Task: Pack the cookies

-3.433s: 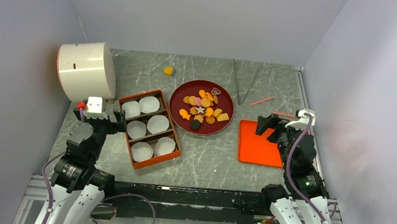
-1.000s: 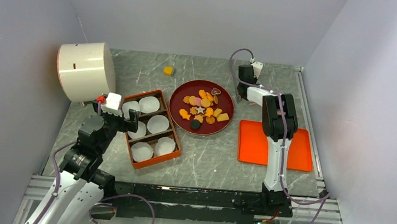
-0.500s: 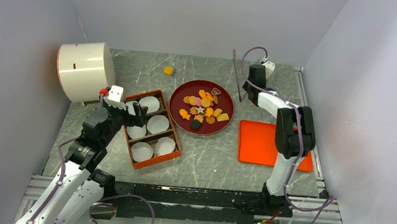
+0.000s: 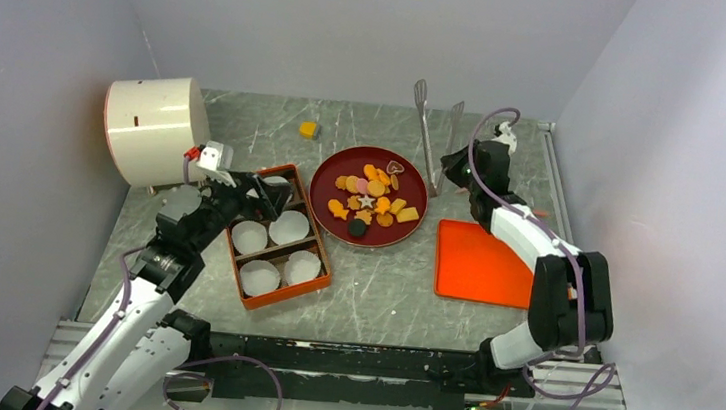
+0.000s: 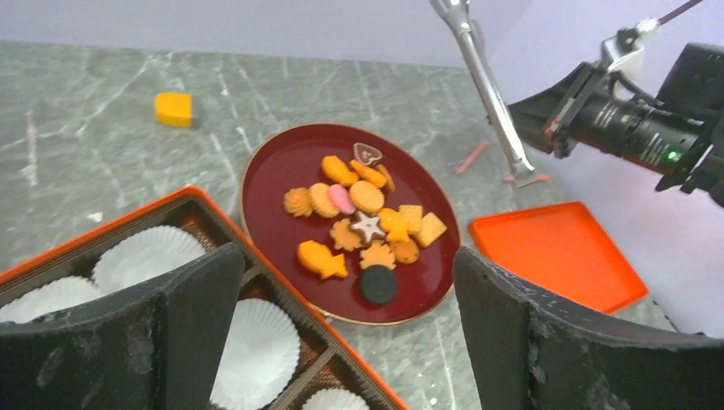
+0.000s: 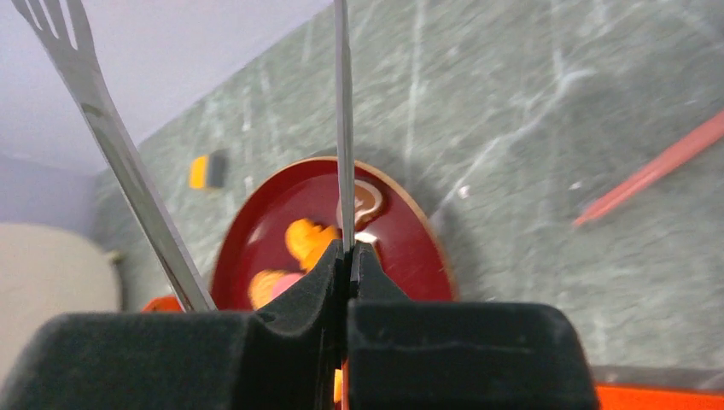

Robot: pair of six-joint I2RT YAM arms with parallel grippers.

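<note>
The cookies (image 4: 370, 198) are small orange, yellow, pink, dark and star-shaped pieces heaped on a dark red plate (image 4: 331, 168). The left wrist view has the cookies (image 5: 367, 218) ahead, and the right wrist view shows the cookies (image 6: 307, 239) below. My right gripper (image 4: 455, 169) is shut on one arm of metal tongs (image 4: 426, 131), holding them raised to the right of the plate. In its own view the right gripper (image 6: 350, 254) pinches the thin tongs (image 6: 343, 128). My left gripper (image 4: 265, 188) hangs open over the orange box (image 4: 242, 294) of white paper cups; the left gripper (image 5: 346, 256) holds nothing.
A white cylinder (image 4: 155, 130) lies on its side at the back left. A loose yellow block (image 4: 308, 129) sits behind the plate. An orange tray (image 4: 479, 266) lies flat to the right, and a thin pink stick (image 5: 471, 158) rests on the table near it.
The right arm has moved down and closed its gripper on the tongs. The left gripper has moved forward over the box towards the plate.
</note>
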